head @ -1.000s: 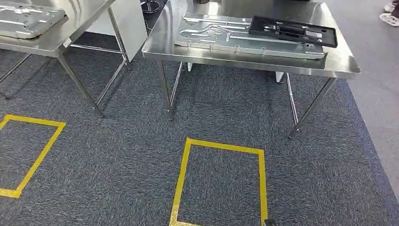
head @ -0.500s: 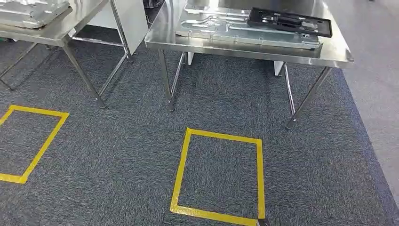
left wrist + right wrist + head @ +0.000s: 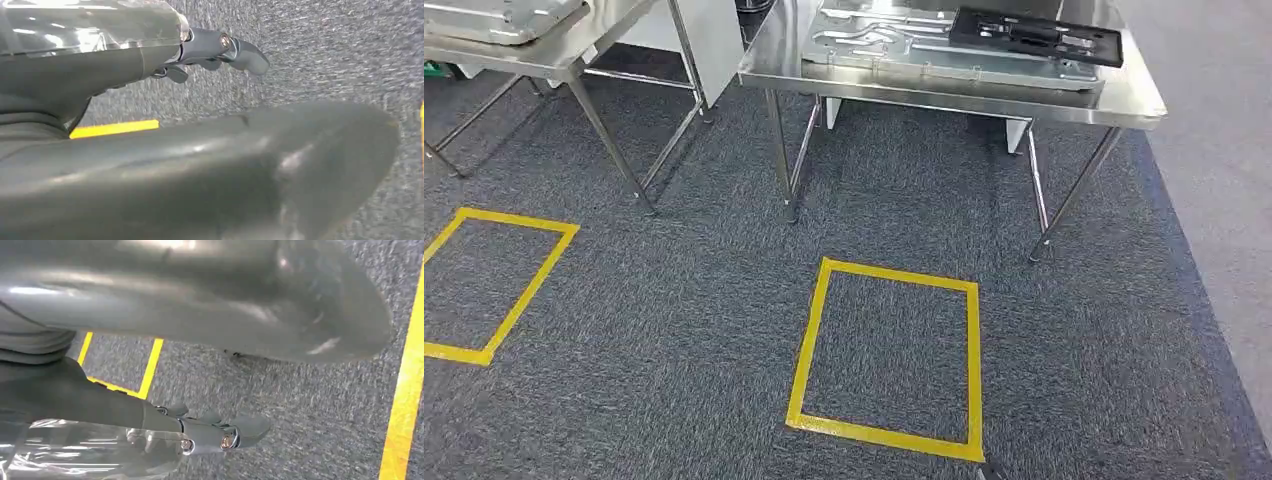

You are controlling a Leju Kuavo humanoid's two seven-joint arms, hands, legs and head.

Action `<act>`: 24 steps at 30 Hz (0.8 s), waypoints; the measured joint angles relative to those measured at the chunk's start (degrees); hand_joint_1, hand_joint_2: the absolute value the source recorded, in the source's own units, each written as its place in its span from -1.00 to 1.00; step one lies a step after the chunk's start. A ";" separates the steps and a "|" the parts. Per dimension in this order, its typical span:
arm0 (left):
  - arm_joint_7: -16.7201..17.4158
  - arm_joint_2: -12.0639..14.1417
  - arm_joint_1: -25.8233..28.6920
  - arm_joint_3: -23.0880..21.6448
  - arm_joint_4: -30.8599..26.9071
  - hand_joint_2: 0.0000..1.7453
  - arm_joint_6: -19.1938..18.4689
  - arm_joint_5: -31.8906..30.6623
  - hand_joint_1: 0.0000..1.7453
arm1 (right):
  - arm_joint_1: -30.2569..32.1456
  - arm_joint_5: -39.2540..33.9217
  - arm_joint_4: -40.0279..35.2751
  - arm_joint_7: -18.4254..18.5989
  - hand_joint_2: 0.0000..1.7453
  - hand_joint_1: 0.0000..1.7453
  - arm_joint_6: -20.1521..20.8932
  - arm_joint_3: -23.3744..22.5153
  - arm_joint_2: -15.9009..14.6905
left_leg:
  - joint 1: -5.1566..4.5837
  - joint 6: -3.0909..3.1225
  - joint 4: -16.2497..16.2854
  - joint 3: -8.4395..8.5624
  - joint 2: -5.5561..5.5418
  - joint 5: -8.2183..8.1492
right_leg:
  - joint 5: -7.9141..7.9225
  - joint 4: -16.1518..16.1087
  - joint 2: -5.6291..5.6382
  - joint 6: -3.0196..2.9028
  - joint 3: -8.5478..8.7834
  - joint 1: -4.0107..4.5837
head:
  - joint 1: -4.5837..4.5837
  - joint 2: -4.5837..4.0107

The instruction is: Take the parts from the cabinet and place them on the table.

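Head view, carpet (image 3: 674, 330): dark grey, marked with a yellow taped square (image 3: 889, 360) facing the table, likely a standing spot.
Steel table (image 3: 984, 100): bears a large silver stamped panel (image 3: 894, 55); a black tray (image 3: 1034, 35) lies on it.
Second table (image 3: 544, 55): stands beside, also loaded.
Left hand (image 3: 220, 50): hangs over carpet, fingers loose, holding nothing.
Right hand (image 3: 220, 432): likewise empty.

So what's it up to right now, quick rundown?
Left hand and right hand hang over carpet, holding nothing. Silver metal panel with black tray on it lies on the steel table. Nothing blocks the floor ahead.
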 joint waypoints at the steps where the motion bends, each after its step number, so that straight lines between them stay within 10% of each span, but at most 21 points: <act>1: 0.02 0.00 0.06 0.00 0.00 -1.00 0.00 -0.07 -1.00 | 0.11 -0.02 0.00 0.11 -1.00 -1.00 0.00 0.00 0.00 | -0.10 0.55 -0.12 -0.04 0.22 0.25 | 0.30 -0.13 0.25 0.46 -0.02 -0.03 | 0.00 0.00; 3: 0.13 -0.20 0.01 0.00 0.00 -1.00 0.06 -0.11 -1.00 | 0.31 -0.07 0.00 0.26 -1.00 -1.00 -0.07 0.00 0.06 | 0.27 1.61 -0.68 -0.32 1.11 1.09 | -1.41 1.82 0.34 0.87 -1.02 -0.26 | 0.00 0.00; 5: 0.15 -0.20 -0.09 0.00 0.00 -1.00 0.15 -0.11 -1.00 | 0.32 -0.11 0.02 0.35 -1.00 -1.00 -0.04 -0.02 0.46 | 0.12 2.05 -0.64 -1.11 1.84 1.55 | -6.86 10.56 0.37 1.40 -4.96 -0.42 | 0.00 0.00; 12: 0.17 -0.20 0.02 0.00 0.00 -1.00 0.15 -0.13 -1.00 | 0.43 -0.15 0.02 0.39 -1.00 -1.00 -0.07 -0.02 0.77 | -0.08 2.08 -0.55 -1.62 2.47 1.82 | -9.62 17.54 0.36 1.67 -7.77 -0.44 | 0.00 0.00; 13: 0.17 -0.20 0.05 0.00 0.00 -1.00 0.15 -0.13 -1.00 | 0.74 -0.18 0.04 0.46 -1.00 -1.00 -0.07 -0.02 1.14 | -0.22 1.95 -0.37 -1.76 3.61 1.91 | -6.11 12.90 0.22 1.50 -4.10 -0.53 | 0.00 0.00; 14: 0.17 -0.22 -0.02 -0.02 0.00 -1.00 0.15 -0.13 -1.00 | 0.59 -0.18 0.04 0.46 -1.00 -1.00 -0.07 -0.02 1.14 | -0.36 1.58 -0.24 -1.38 4.52 1.74 | -2.29 0.19 -2.73 0.57 2.84 -0.16 | 0.00 0.00; 19: 0.24 -0.20 -0.42 -0.02 0.00 -1.00 0.28 -0.20 -1.00 | 0.69 -0.20 0.04 0.48 -1.00 -1.00 -0.07 -0.09 1.14 | -0.92 -0.11 0.02 -1.40 6.07 1.36 | -1.93 -0.93 -1.26 -1.39 2.62 -0.08 | 0.00 0.00; 20: 0.26 -0.20 -0.44 -0.02 0.00 -1.00 0.33 -0.22 -1.00 | 0.71 -0.20 0.04 0.48 -1.00 -1.00 -0.07 -0.09 1.14 | -0.58 -0.44 1.07 -1.74 4.51 0.40 | -1.76 -1.15 -1.06 -1.63 2.67 -0.12 | 0.00 0.00; 24: 0.35 -0.20 0.00 -0.02 0.00 -1.00 0.50 -0.22 -1.00 | 0.57 -0.22 0.04 0.48 -1.00 -1.00 -0.07 -0.09 0.74 | -0.27 -1.04 18.12 -9.73 1.78 -7.63 | -1.51 -0.99 0.77 -2.21 2.08 -0.06 | 0.00 0.00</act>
